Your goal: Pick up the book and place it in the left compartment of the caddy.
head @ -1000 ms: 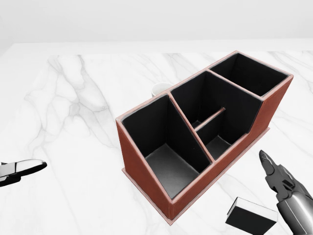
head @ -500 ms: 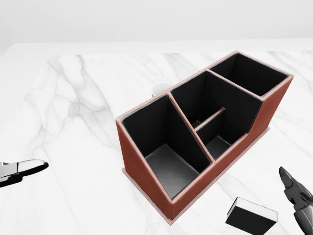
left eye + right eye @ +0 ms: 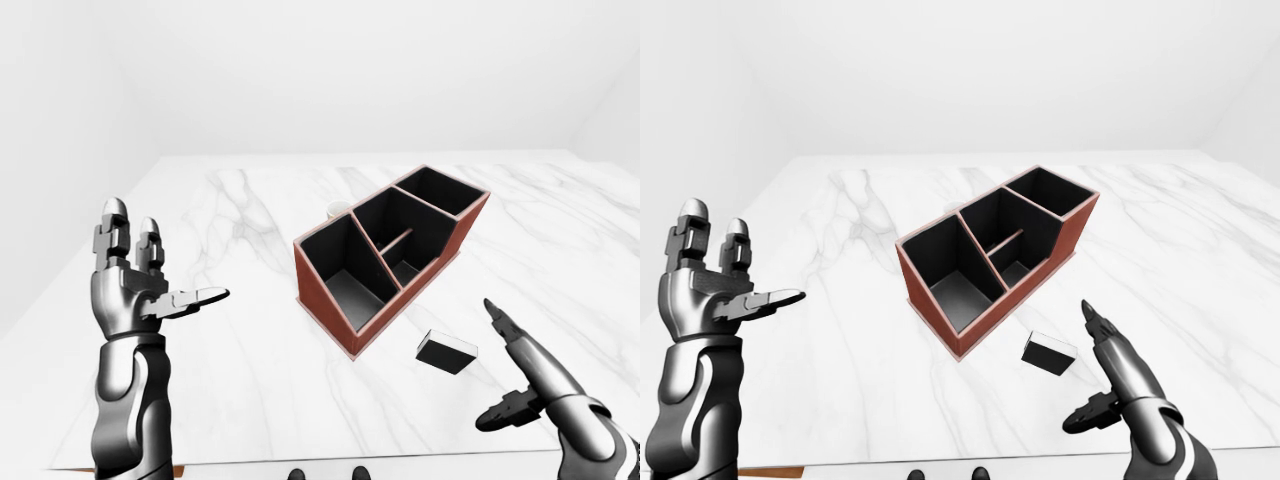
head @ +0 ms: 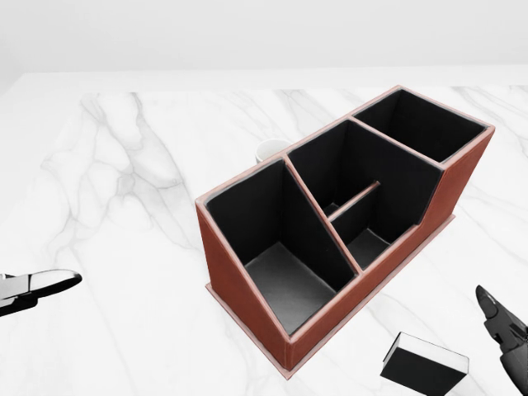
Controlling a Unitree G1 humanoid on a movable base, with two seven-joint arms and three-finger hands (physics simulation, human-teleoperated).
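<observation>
The book (image 3: 446,351), small and black with a white edge, lies flat on the marble table (image 3: 250,340), just right of the caddy's near corner; it also shows at the bottom right of the head view (image 4: 424,364). The reddish-brown caddy (image 3: 388,252) has black compartments, and its left compartment (image 4: 272,247) holds nothing. My right hand (image 3: 515,375) is open and empty, a little below and right of the book, not touching it. My left hand (image 3: 140,280) is open and raised at the left, far from the book.
A small white cup (image 4: 271,151) stands behind the caddy, mostly hidden by its wall. The table's near edge (image 3: 300,462) runs along the bottom of the left-eye view. White walls surround the table.
My right hand has dropped down and to the right in the head view; only a fingertip now shows at the bottom right. The book, the caddy and the left hand have not moved.
</observation>
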